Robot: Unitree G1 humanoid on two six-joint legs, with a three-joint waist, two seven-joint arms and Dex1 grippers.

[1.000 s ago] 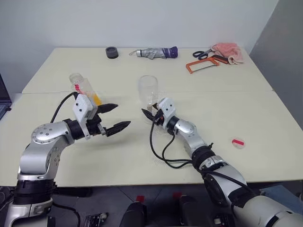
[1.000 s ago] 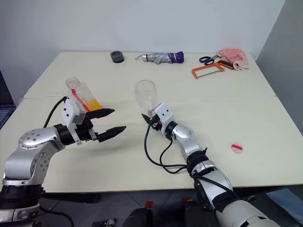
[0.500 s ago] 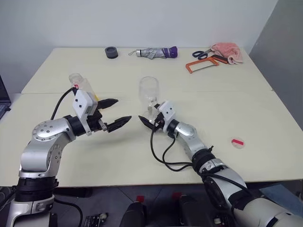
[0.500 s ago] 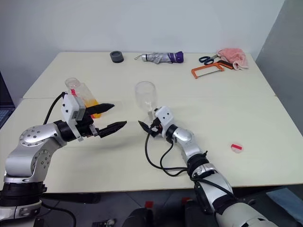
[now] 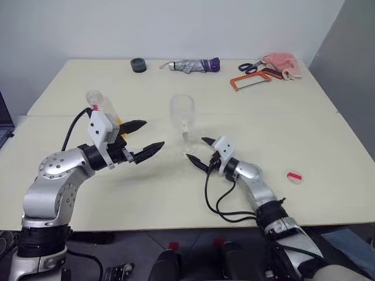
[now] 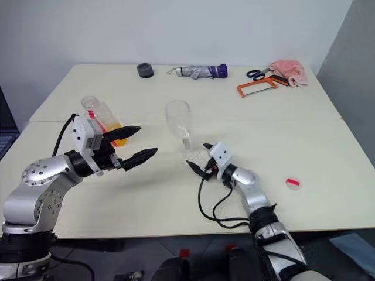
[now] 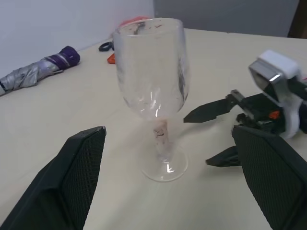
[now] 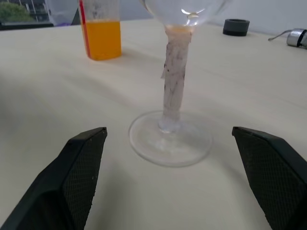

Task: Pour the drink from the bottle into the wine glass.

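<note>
The clear wine glass with a round bowl and a thin stem (image 5: pixel 182 124) stands upright near the middle of the pale cream table (image 5: pixel 328 146). Nothing holds it. Its bowl looks empty.

The right gripper with 2 black fingers (image 5: pixel 203 153) is near the foot of the glass, on the robot's right side, with its fingers spread wide apart and nothing between them.

The left gripper with 2 black fingers (image 5: pixel 145 139) is well apart from the glass on the other side. Its fingers are spread wide too, and it holds nothing.

The small clear plastic bottle with a red strip (image 5: pixel 104 109) stands on the table just behind the left gripper. The orange drink (image 8: pixel 100 39) sits low in it.
</note>
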